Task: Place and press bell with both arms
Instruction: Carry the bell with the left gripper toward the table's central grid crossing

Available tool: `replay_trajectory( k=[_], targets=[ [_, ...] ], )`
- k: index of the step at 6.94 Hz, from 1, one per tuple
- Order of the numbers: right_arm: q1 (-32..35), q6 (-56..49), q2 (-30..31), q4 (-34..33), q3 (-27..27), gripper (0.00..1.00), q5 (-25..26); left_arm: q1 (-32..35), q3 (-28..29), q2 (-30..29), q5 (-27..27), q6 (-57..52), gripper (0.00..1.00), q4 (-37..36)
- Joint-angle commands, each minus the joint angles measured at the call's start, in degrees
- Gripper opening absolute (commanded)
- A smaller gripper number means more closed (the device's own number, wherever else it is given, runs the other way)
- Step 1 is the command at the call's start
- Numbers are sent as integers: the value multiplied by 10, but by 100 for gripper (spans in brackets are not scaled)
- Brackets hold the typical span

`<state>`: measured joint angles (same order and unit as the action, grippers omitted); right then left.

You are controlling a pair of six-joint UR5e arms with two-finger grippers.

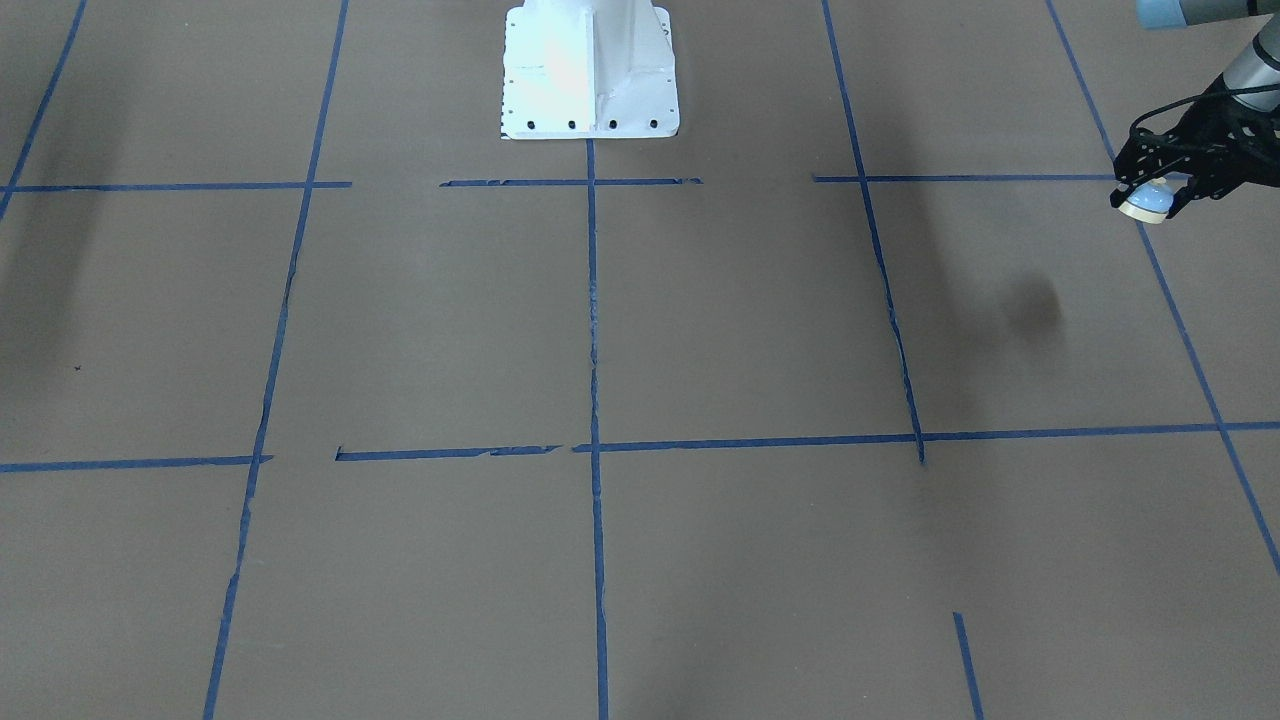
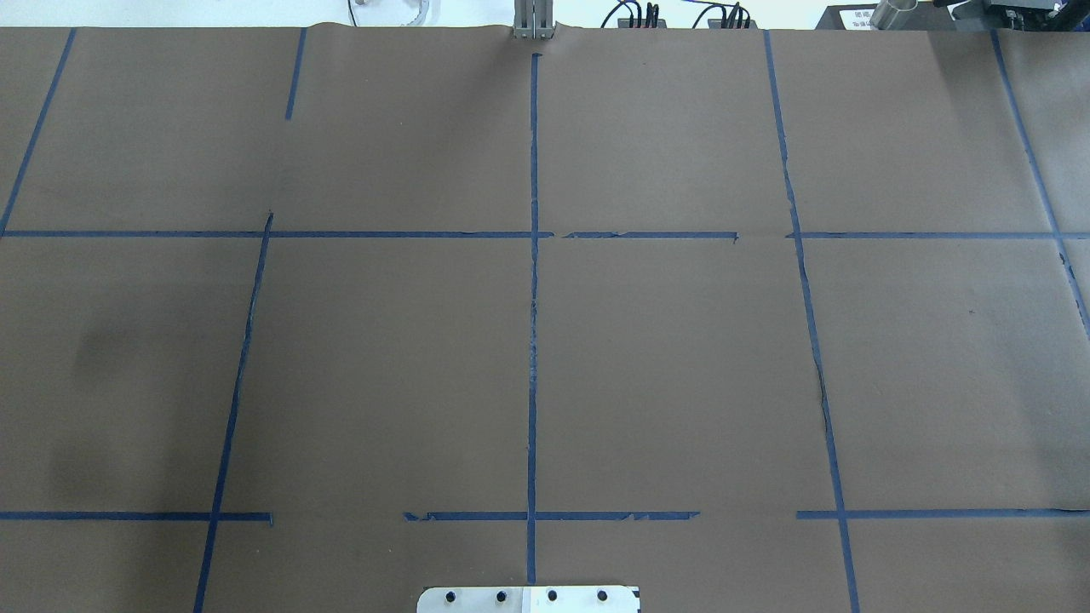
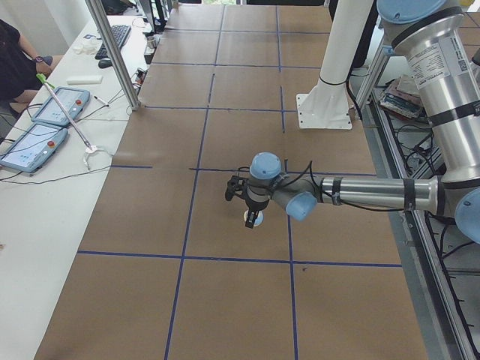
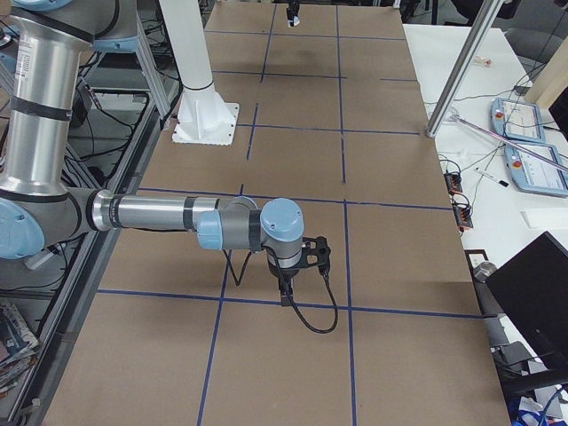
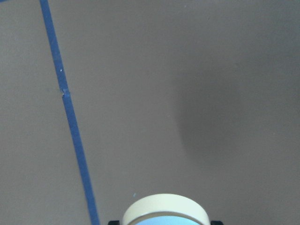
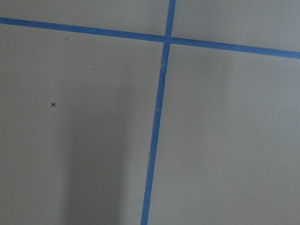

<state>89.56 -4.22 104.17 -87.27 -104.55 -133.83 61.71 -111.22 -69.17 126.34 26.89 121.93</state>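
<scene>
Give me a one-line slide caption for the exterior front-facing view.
The left gripper holds the light blue bell above the blue-taped table, far from the white pedestal base.

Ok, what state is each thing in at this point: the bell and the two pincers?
bell: gripped in the left pincer, held off the table, with its shadow lying apart from it.
left pincer: shut on the bell.
right pincer: pointing down over the table; open or shut cannot be told.
</scene>
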Motion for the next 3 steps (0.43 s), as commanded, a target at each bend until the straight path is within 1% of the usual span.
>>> replay_trajectory(
  k=[1,2,3],
  targets=[
    [0,0,2,0,0,100,-1,-1,-78,-75,1,16,2,-159],
    [0,-1,2,0,0,100,0,-5,-84,-141,1,43,2,-230],
    [0,0,2,0,0,100,0,-15,-83,-219,1,49,2,-323]
  ],
)
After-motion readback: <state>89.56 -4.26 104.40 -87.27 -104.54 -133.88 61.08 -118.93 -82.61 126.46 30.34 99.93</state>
